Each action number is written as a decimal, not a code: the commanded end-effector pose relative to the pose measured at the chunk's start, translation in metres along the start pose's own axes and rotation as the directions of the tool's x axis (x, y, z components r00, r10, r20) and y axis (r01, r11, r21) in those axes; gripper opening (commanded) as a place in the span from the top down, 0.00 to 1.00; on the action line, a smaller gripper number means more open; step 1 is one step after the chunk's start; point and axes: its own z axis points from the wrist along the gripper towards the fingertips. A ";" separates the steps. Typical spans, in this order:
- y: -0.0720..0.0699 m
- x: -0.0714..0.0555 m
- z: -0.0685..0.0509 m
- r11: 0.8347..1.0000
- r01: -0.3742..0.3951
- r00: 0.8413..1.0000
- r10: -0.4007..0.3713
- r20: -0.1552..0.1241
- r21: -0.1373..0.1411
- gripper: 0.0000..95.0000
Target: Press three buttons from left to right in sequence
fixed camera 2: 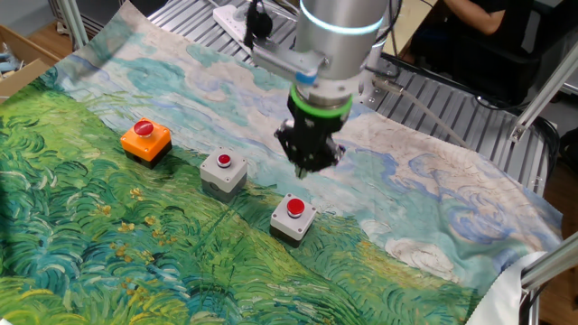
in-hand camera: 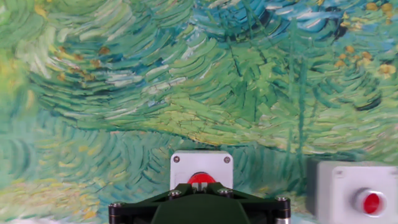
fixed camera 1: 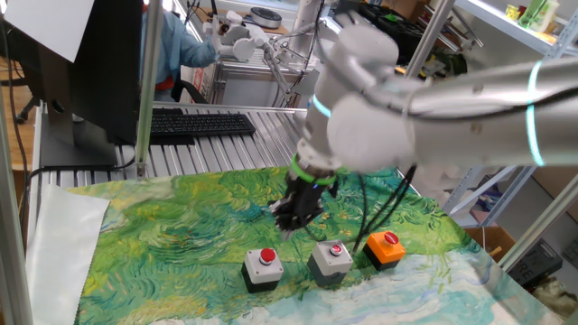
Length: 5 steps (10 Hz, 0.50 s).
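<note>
Closed black two-finger gripper (fixed camera 2: 310, 161) hangs above the painted green cloth (fixed camera 2: 108, 253); three red-capped boxy buttons (fixed camera 2: 223, 171) sit on the cloth. One fixed view alone shows a black keyboard (fixed camera 1: 199, 125).

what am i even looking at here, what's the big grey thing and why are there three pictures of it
The big grey thing is a robot arm with a small gripper at its tip, pointing down; its fingers are shut and it holds nothing. Two pictures come from fixed cameras on opposite sides of the table, so the layout looks mirrored between them. The third comes from a camera on the hand, looking down past the fingers. A cloth printed like a green and blue painting covers the table. On it stand three push-buttons with red caps: two grey buttons and one orange button. The gripper hangs above the cloth, touching no button.
</note>
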 end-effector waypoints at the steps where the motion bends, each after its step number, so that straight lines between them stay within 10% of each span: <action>1: 0.006 0.001 -0.007 1.000 -0.026 1.000 0.026 -0.014 0.002 1.00; 5: 0.009 0.003 -0.009 0.995 -0.097 0.995 0.097 -0.017 0.006 1.00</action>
